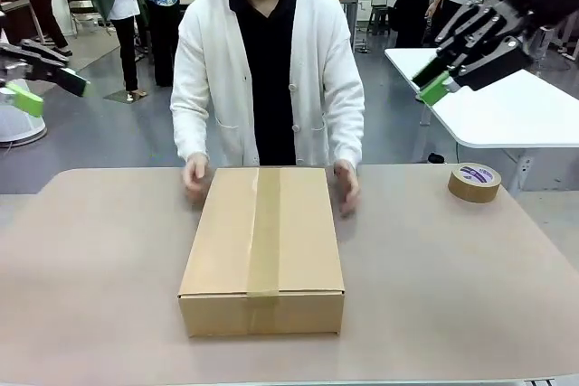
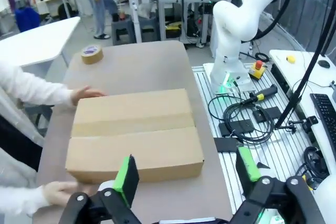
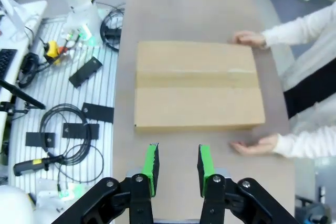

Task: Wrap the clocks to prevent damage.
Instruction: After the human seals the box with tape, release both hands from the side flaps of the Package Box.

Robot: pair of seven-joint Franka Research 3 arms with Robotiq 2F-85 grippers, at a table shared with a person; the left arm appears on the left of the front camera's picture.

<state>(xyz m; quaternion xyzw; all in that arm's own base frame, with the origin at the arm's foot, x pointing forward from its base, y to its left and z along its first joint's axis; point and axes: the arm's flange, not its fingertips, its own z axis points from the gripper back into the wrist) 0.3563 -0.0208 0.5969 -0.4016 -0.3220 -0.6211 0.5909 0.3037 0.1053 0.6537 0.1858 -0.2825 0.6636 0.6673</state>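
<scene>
A closed cardboard box point(image 1: 262, 246) with a strip of brown tape along its top lies in the middle of the table; the clocks are out of view. The person's hands point(image 1: 194, 176) rest at the box's two far corners. My left gripper point(image 1: 54, 95) hangs in the air at the far left, well clear of the box. In the left wrist view it point(image 2: 186, 169) stands wide open off to the side of the box point(image 2: 134, 135), holding nothing. My right gripper point(image 1: 432, 79) hovers high at the upper right. Its green pads point(image 3: 152, 163) stand a narrow gap apart, with nothing between them, off to the right of the box point(image 3: 198, 85).
A roll of brown packing tape point(image 1: 474, 182) lies at the table's far right, also seen as the tape roll point(image 2: 92, 53) in the left wrist view. A white table point(image 1: 507, 106) stands behind on the right. Cables and tools point(image 3: 68, 129) lie on the robot's side.
</scene>
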